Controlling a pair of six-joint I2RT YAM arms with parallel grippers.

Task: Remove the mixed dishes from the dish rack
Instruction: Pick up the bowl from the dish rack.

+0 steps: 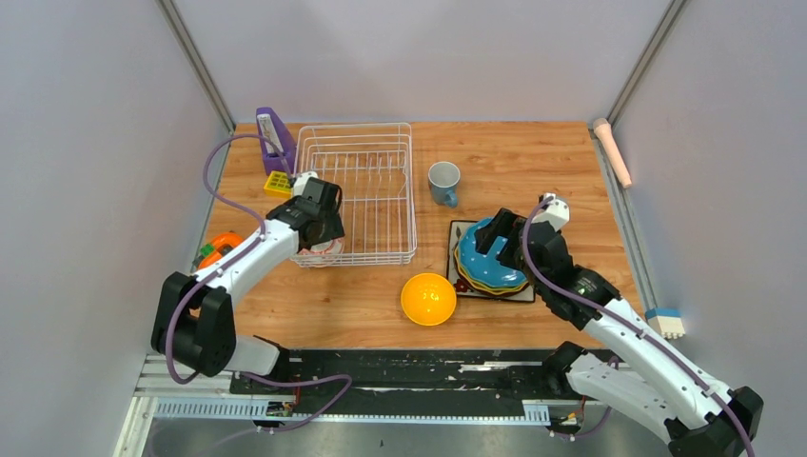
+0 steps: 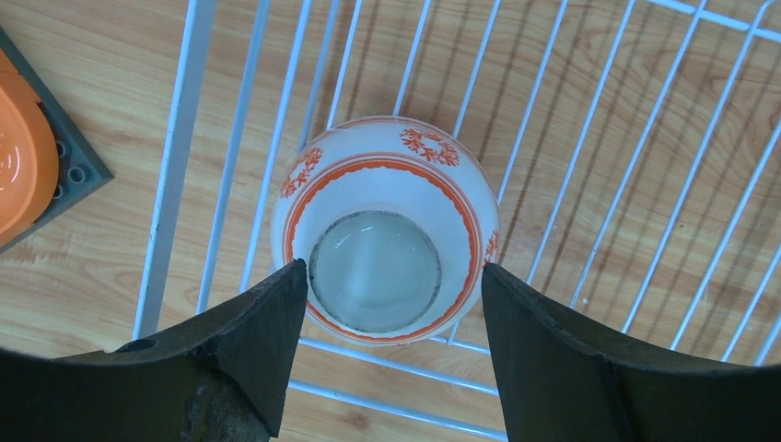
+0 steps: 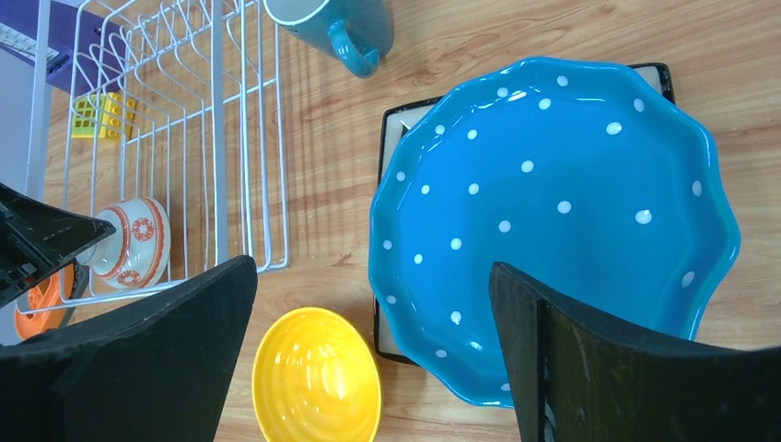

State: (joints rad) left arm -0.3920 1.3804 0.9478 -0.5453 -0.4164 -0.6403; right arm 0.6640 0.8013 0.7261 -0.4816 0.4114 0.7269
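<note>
My left claw [image 2: 392, 268] astride red-and-white patterned bowl [image 2: 387, 166] in dish rack [image 2: 171, 184], frame centre, grip unclear; right claw [image 3: 373, 267] wide apart.

No lettering, label, brand or number can be read — none anywhere.

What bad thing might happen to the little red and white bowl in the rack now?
1. The left pincer flanks the red-and-white bowl on its rounded, glossy sides, so the bowl might slip out and drop.
2. The bowl sits close to the wall of the dish rack. A crooked lift may snag the wires and drag the rack.
</note>
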